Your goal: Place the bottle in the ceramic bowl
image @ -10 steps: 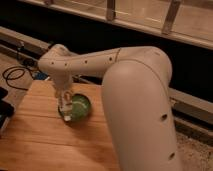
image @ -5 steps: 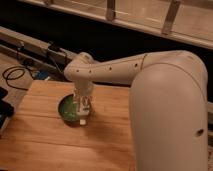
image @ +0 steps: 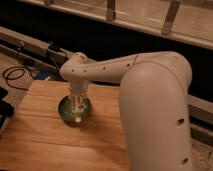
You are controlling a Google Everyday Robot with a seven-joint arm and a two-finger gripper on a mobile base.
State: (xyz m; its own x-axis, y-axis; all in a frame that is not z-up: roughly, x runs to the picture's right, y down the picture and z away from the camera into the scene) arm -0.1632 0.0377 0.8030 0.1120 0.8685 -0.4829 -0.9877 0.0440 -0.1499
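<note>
1. At the far left, around nine o'clock, a dark cable (image: 14,75) loops on the floor beside the wooden tabletop (image: 45,135), and a dark object (image: 5,107) sits at the tabletop's left edge; what it is cannot be made out.
2. Left of centre, toward the tabletop's ten o'clock corner, sits the ceramic bowl (image: 64,107), round, shallow and glossy green inside.
3. Directly over the bowl hangs the pincer (image: 77,106), pointing down from the arm's wrist. Its fingers are drawn together, clamped on the bottle (image: 78,114).
4. The bottle shows as a slim white shape held roughly upright, its lower end reaching toward the bowl's six o'clock rim. Whether it touches the glaze cannot be told.
5. Handling, as a judgement: the bottle looks like light, stiff plastic with a smooth skin, so it could slip or swing in a loose pinch. The sound hold is across the body near its middle, not on the cap.
6. It looks about as long as the bowl is wide, so set down upright it would likely topple; lowered and tipped, it should lie across the hollow or lean on the rim.
7. The bowl is hard, breakable and slick inside; a push from the bottle could slide it across the wood, so the release should be low and gentle.
8. From centre to three o'clock, the robot's bulky white arm (image: 150,90) fills the view, with a dark wall and rails (image: 140,20) behind at twelve o'clock.
</note>
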